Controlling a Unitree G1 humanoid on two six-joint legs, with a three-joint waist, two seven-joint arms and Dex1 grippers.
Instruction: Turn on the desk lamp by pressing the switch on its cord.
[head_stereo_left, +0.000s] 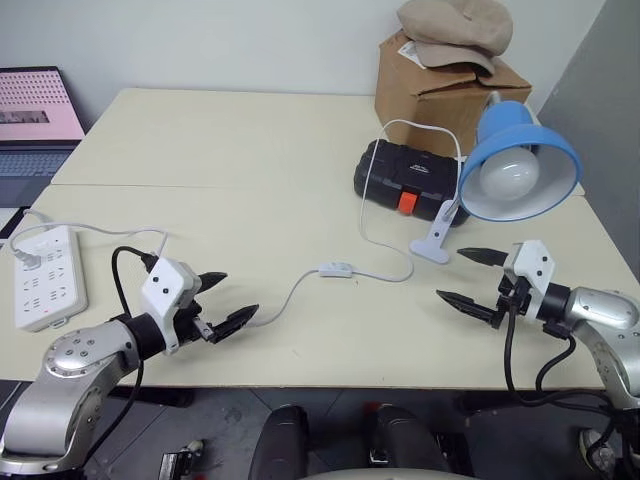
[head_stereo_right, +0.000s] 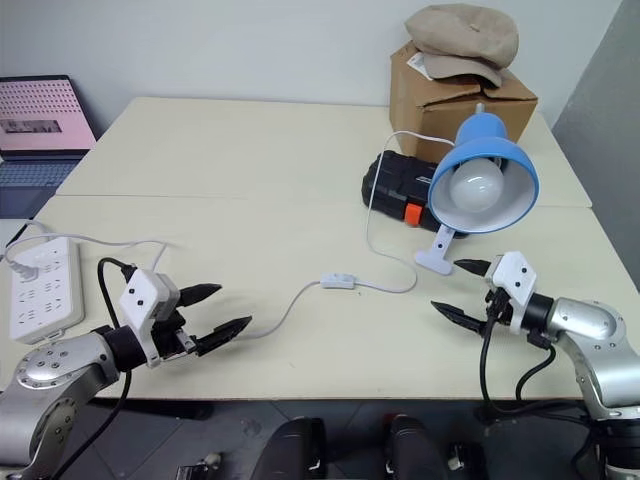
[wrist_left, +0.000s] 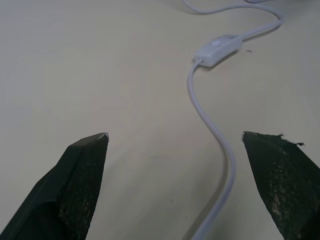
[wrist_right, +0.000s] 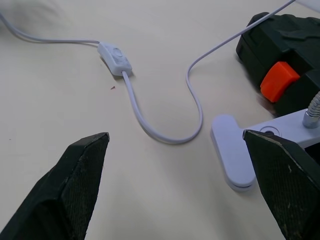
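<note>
While the switch (head_stereo_left: 335, 269) lies untouched near the middle of the table (head_stereo_left: 220, 150), both arms hang back at the near edge, one on either side of it. The left gripper (head_stereo_left: 226, 300) has its two black fingers spread wide and holds nothing; it points toward the switch, with the cord (head_stereo_left: 285, 300) running from just under its fingertips up to the switch, so it looks lined up to follow the cable in. The right gripper (head_stereo_left: 466, 276) is likewise spread and empty, hovering just in front of the lamp's white clip base (head_stereo_left: 434, 243) and aimed across at the same spot.

The desk lamp (head_stereo_left: 515, 165) stands on the right, its blue shade tilted toward the robot with the bulb unlit, which suggests the press is not yet made. Its base sits just beside a black case (head_stereo_left: 408, 178) with an orange latch. From the base the cord loops up and round, then curls back to the switch and on toward the white power strip (head_stereo_left: 45, 278) at the left edge.

The switch lies flat with open table all round, so either arm could probably reach it; closing the fingers first would likely give a firmer tip for pressing
</note>
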